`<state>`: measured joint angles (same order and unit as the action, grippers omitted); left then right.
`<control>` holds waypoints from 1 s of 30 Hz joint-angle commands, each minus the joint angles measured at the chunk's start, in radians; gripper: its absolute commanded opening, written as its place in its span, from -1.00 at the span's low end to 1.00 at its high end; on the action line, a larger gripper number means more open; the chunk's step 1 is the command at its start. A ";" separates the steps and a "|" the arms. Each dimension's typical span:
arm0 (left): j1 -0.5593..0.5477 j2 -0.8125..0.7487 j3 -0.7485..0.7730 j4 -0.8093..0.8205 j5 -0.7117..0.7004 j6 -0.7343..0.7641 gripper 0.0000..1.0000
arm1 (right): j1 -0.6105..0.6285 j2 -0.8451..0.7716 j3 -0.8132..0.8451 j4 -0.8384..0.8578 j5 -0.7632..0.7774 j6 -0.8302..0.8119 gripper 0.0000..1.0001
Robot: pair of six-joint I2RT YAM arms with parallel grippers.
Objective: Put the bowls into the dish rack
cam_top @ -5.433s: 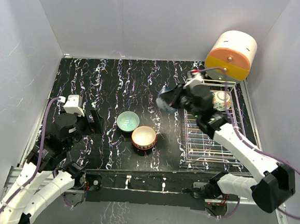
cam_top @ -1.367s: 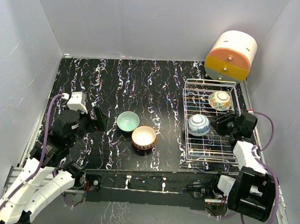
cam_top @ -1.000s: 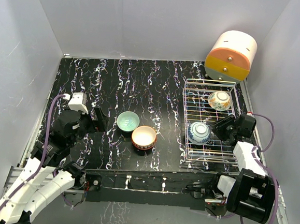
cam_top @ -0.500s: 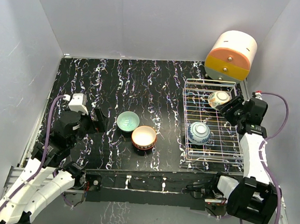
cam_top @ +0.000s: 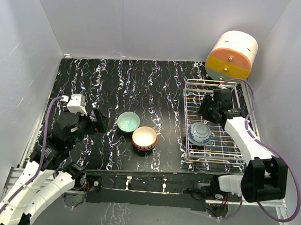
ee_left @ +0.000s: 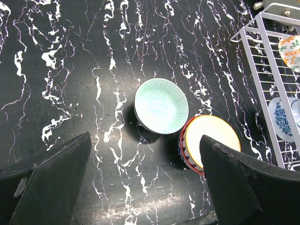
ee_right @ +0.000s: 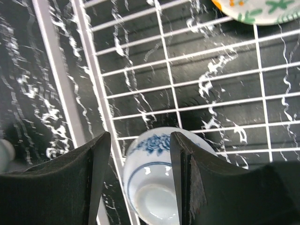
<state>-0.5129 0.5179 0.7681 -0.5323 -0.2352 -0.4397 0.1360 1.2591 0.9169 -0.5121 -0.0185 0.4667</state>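
Top camera high, far; wrist cameras close, downward; all share blue-and-white bowl (cam_top: pixel 199 133).

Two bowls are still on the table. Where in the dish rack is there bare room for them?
Bare wire lies between the blue-and-white bowl and the cream bowl, and toward the dish rack's near-right corner. The left side is crowded, with the right gripper over the blue-and-white bowl.

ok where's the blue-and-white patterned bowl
Top view, right side: the blue-and-white patterned ceramic bowl sits inside the silver wire dish rack, near its left edge.
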 commanded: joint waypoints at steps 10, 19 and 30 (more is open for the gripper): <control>-0.004 -0.024 0.003 -0.024 0.004 0.004 0.94 | 0.051 0.000 -0.027 -0.063 0.126 -0.080 0.12; -0.004 -0.036 -0.011 -0.026 -0.001 0.001 0.94 | 0.055 -0.039 -0.089 -0.087 0.082 -0.083 0.11; -0.004 -0.047 -0.038 -0.017 0.001 -0.008 0.94 | 0.063 -0.142 -0.107 -0.174 0.086 -0.050 0.10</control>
<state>-0.5129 0.4812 0.7456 -0.5533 -0.2359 -0.4427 0.1928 1.1595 0.8032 -0.6537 0.0689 0.3992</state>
